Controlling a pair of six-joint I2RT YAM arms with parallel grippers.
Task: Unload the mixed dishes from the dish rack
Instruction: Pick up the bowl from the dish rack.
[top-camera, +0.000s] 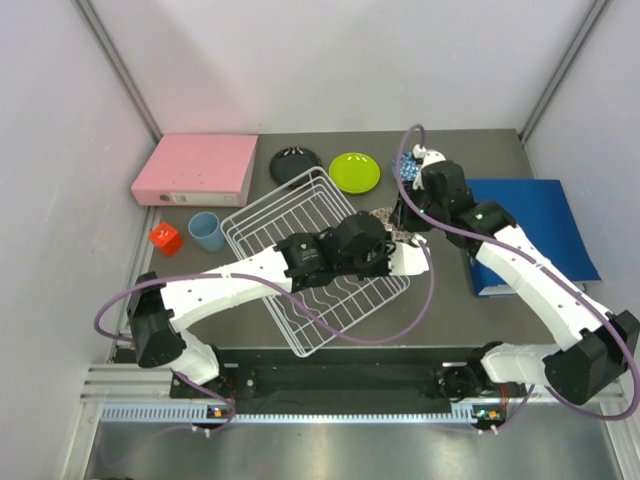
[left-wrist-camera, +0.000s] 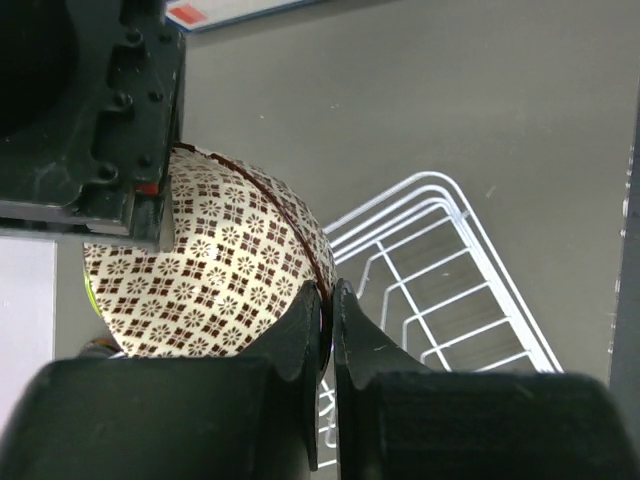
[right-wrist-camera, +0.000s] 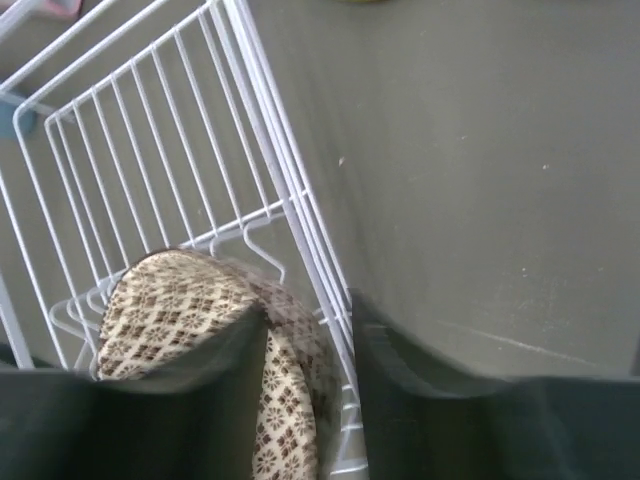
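The beige patterned bowl hangs over the right edge of the white wire dish rack. My left gripper is shut on its rim. In the top view the left gripper reaches across the rack to the bowl. My right gripper is open, with its fingers on either side of the bowl's wall, and stands just right of it. A pale blue cup, a dark plate and a lime green plate sit on the table. A blue patterned bowl is partly hidden behind the right arm.
A pink binder lies at the back left and a blue binder at the right under the right arm. A small red cube sits next to the cup. The rack's wires show in the left wrist view and the right wrist view.
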